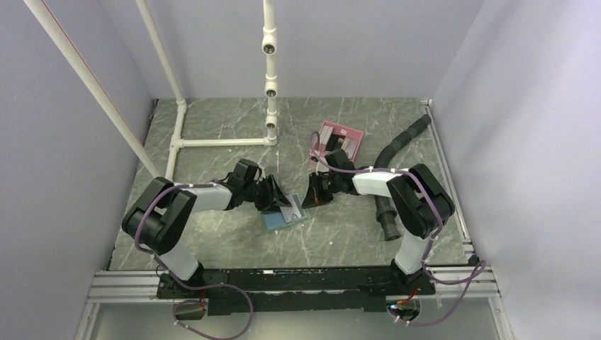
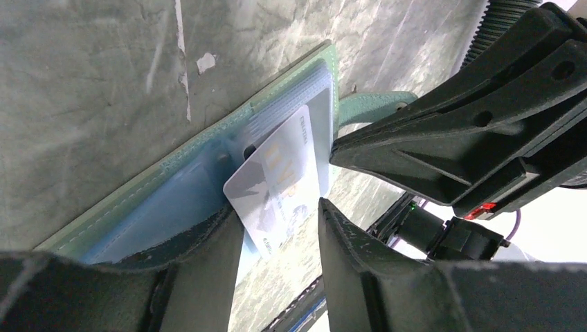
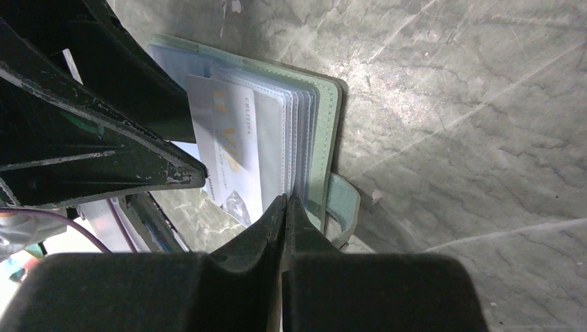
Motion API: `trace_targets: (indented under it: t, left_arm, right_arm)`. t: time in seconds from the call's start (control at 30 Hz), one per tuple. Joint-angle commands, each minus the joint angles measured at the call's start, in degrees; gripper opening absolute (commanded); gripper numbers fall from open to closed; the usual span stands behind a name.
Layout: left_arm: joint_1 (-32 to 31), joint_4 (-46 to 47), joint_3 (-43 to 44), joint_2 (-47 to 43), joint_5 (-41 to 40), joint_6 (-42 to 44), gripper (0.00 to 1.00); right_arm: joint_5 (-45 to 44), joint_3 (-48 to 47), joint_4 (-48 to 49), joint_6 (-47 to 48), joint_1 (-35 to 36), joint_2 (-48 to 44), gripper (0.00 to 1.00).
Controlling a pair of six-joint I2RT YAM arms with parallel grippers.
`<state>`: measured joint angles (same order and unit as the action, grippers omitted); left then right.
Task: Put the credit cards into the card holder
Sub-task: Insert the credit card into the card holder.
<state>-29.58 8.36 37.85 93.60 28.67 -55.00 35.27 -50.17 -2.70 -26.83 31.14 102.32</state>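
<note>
gold "VIP" on the credit card (image 2: 277, 190)

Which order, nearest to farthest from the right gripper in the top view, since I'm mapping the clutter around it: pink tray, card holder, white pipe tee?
1. card holder: right at the tips of the right gripper, just to its left.
2. pink tray: behind the gripper, toward the back wall.
3. white pipe tee: far across the table, near the left wall.

We see a robot lab: plain walls (image 1: 64, 142) box in a marbled table (image 1: 340, 241), with a white pipe frame (image 1: 268, 71) and two robot arms (image 1: 205, 197) bolted to a metal rail (image 1: 120, 287).
</note>
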Motion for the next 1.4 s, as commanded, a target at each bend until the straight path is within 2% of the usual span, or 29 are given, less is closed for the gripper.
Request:
trace_targets:
  t: [0.0,0.23,0.3,0.43,0.67,0.87,1.13,1.37]
  left_arm:
    - [-0.57,-3.54,3.73,0.62,-1.55,2.68,0.48]
    - [-6.02,-4.70,10.93,5.39,-4.94,2.36,0.50]
    - [-5.86,-4.24,9.47,3.85,-4.37,1.78,0.53]
    - [-3.74,-10.65,7.21,-1.36,-4.77,4.66,0.64]
    - [-3.11,-15.38,8.05,-2.55,-5.06,7.82,0.69]
    - [-3.82,-11.90,9.18,0.65,-4.00,7.42,0.66]
    - [-11.96,-13.54,14.85,2.38,-8.65,9.20,0.66]
    - [-8.41,-14.90,10.02,-2.66,-8.10,9.78,0.69]
  right_arm:
    - [-0.82,1.04,1.15,0.10,0.49,1.25,0.01]
    - [1.22,1.56,4.06,-1.85,1.40,1.76,0.00]
    - [0.58,1.55,3.99,-2.13,1.37,1.65,0.00]
    - [-0.49,1.57,3.00,-1.55,0.96,1.23,0.00]
    - [-0.61,1.66,3.05,-1.47,0.94,1.29,0.00]
    - [-0.80,1.31,2.96,-1.00,0.94,1.30,0.00]
    - [-0.37,1.22,3.47,-1.81,1.16,1.40,0.00]
    - [-1.94,1.03,0.88,-1.09,1.16,-0.55,0.00]
